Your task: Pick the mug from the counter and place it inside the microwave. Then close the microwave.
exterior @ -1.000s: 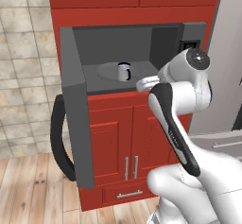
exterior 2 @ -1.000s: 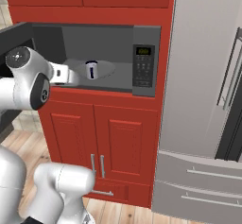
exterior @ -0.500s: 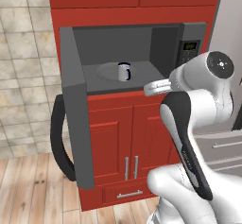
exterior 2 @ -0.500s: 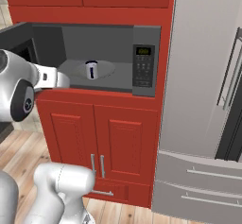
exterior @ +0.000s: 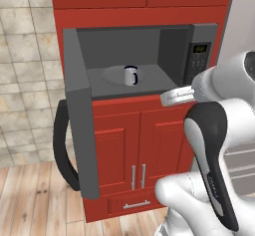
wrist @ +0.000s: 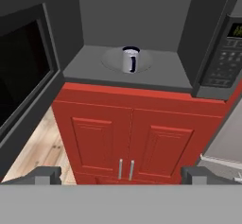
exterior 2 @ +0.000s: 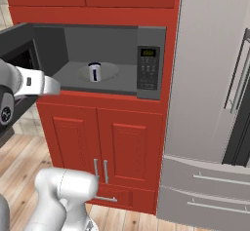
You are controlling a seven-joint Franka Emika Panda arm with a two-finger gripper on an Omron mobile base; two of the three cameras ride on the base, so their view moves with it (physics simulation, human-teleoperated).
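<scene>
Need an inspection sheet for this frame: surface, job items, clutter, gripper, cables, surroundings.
Surface: grey microwave floor with round turntable.
Job's things: mug upright on the turntable inside the microwave; microwave door swung wide open, black handle outward.
Clutter: nothing seen.
Grippers: gripper open, empty, outside the cavity, facing it.
Cables: nothing seen.
Surroundings: red cabinets above and below, fridge to the right, tiled wall to the left, wood floor.

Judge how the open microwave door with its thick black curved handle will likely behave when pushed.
The grey microwave door looks rigid, so it probably swings as one stiff panel. It stands wide open, so closing likely needs a long sweep. Its thick black curved handle probably offers firm contact.
</scene>
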